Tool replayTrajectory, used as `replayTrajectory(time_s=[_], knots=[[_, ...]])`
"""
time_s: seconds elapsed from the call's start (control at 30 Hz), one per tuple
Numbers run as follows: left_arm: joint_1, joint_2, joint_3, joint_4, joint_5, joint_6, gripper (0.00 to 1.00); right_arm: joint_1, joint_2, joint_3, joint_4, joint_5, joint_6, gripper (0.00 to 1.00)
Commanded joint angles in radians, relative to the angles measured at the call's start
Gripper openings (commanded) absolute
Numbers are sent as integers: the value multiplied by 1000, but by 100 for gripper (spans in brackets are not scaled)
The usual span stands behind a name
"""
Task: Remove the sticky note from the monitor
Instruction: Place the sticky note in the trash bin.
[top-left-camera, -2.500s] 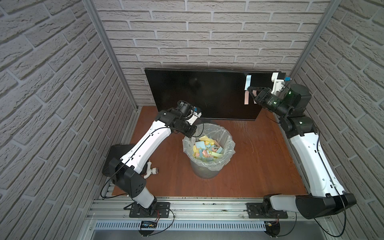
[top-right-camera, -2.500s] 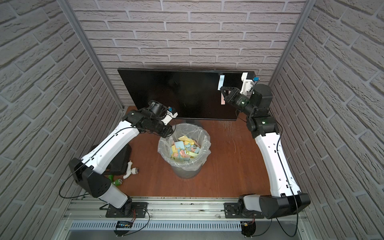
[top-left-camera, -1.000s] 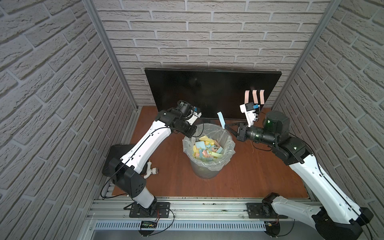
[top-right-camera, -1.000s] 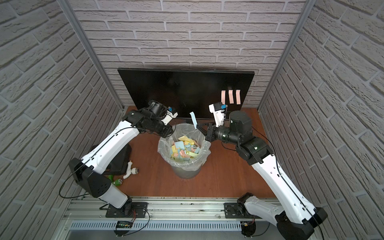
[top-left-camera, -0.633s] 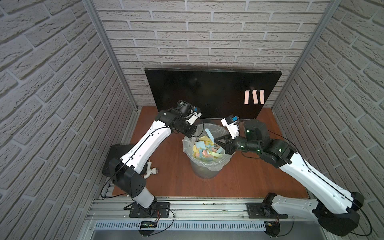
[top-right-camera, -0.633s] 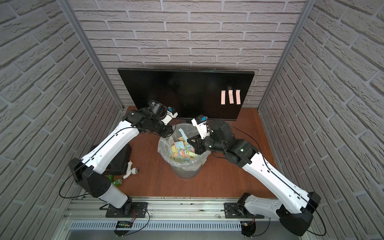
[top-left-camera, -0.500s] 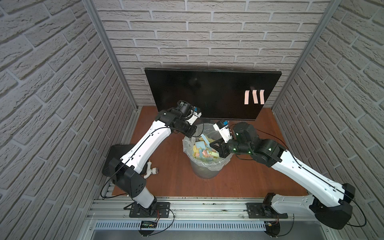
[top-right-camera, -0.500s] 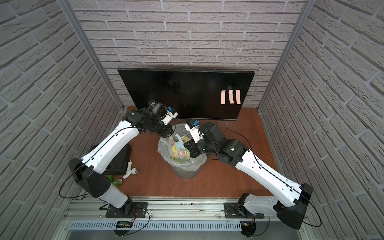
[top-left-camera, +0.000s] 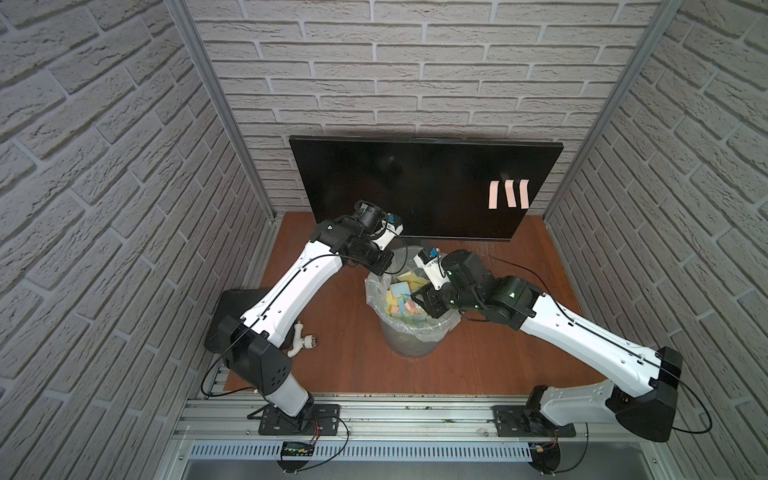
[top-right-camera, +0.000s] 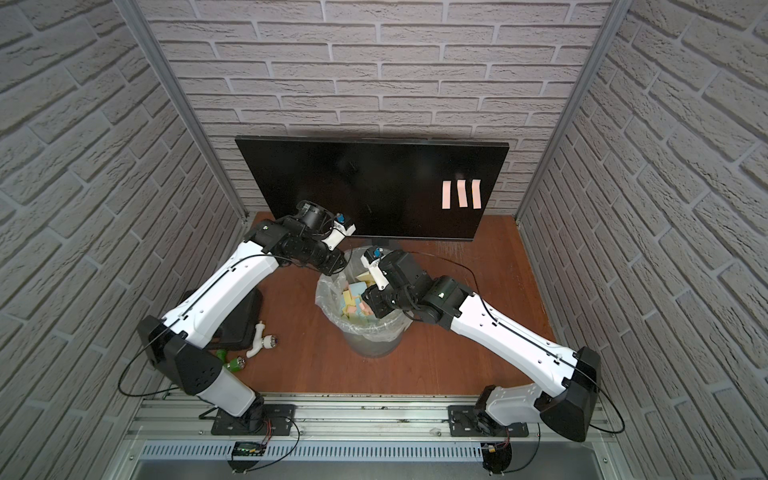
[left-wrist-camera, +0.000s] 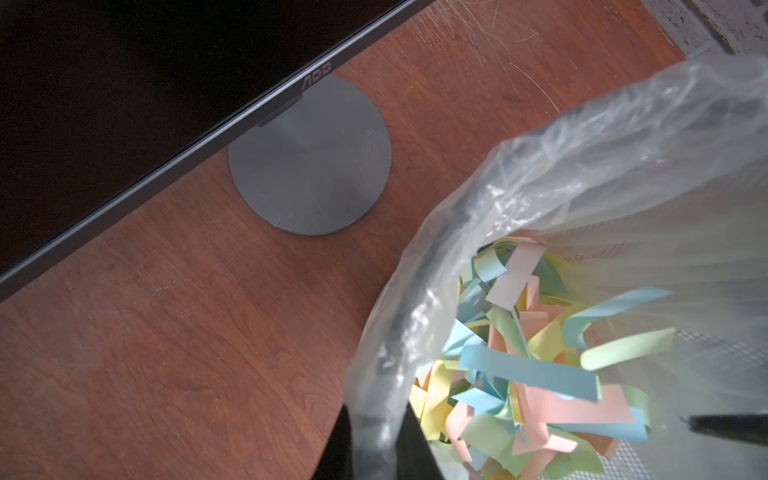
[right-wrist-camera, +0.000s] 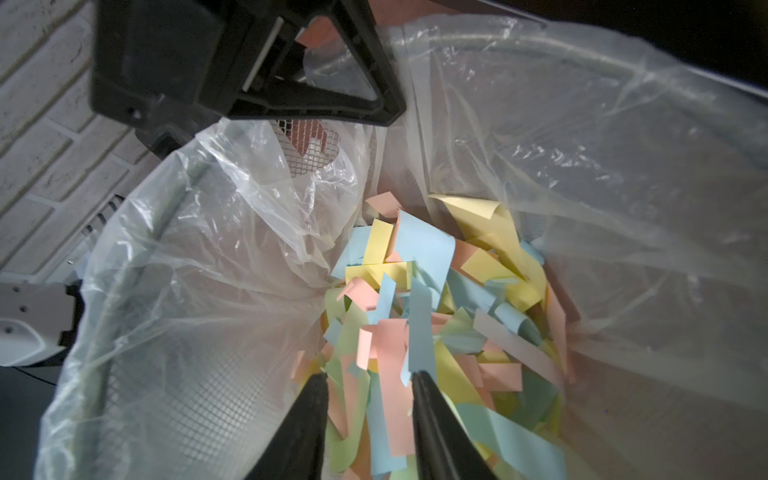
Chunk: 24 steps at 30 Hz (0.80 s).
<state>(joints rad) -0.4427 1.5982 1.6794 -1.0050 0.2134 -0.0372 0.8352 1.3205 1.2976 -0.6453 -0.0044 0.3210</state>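
While three notes (top-left-camera: 508, 193) wait on the monitor (top-left-camera: 395, 187), right hand (right-wrist-camera: 369, 376) hangs released over bin (top-left-camera: 409, 343); left hand (left-wrist-camera: 377, 415) grips its rim.

Monitor (top-left-camera: 399, 187) at table's (top-left-camera: 519, 257) back edge, against the wall — three sticky notes (top-left-camera: 508, 194) side by side on its screen, right part. Bin (top-left-camera: 409, 345) before it, mid-table, loose notes (top-left-camera: 401, 303) inside. Left gripper (left-wrist-camera: 376, 444) on bin's rear-left rim; right gripper (right-wrist-camera: 368, 380) over the loose notes. Slab (top-left-camera: 232, 303) at table's left edge.
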Motion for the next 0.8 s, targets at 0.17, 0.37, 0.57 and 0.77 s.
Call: replayTrajectory(time_s=[0.17,0.37,0.57,0.77], knots=[[0,1,26,-4,17,21,17,5,-29,33,22,22,2,46],[0,-1,22,-3,17,22,17,1,-71,60,27,35,17,50],[-1,-1,22,-3,19,23,17,-76,-124,86,23,-7,66,51],[0,-3,25,-4,17,22,17,-221,-186,69,52,-134,140,50]])
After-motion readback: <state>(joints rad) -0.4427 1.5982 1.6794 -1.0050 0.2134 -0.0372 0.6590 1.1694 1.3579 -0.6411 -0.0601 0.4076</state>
